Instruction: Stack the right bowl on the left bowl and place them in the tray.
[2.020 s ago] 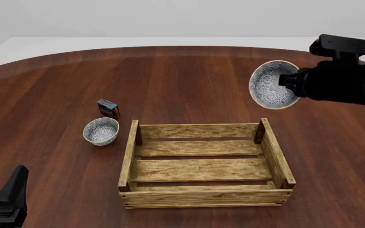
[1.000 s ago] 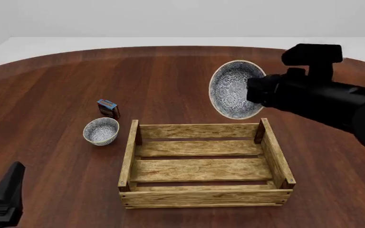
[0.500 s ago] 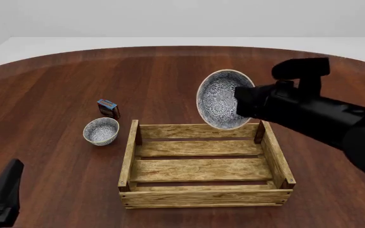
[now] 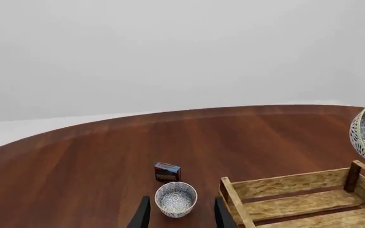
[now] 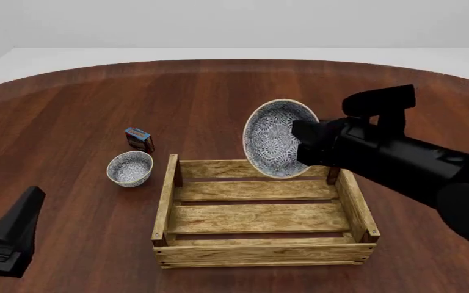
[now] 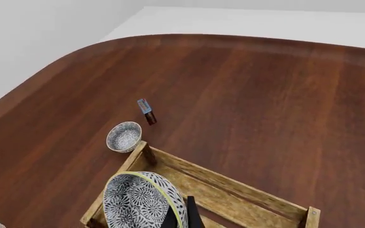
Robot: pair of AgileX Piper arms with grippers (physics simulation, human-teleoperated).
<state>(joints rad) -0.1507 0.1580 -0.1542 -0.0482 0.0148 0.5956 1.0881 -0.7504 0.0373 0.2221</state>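
The black right gripper (image 5: 301, 141) is clamped on the rim of the blue-and-white patterned bowl (image 5: 273, 138), carried in the air and tipped on edge, hanging above the far rail of the light-brown slatted wooden tray (image 5: 262, 249) with darker corner posts. On the dark wooden table (image 5: 218, 97), the smaller blue-and-white patterned bowl (image 5: 129, 168) sits upright just off the tray's far-left corner, with the small red-and-blue box (image 5: 139, 139) just beyond it. Its label is too small to read in any view. The left wrist view alone shows the black left gripper (image 4: 178, 218), jaws parted, lined up with that small bowl; the front view shows it only from behind, near the table's near-left edge.
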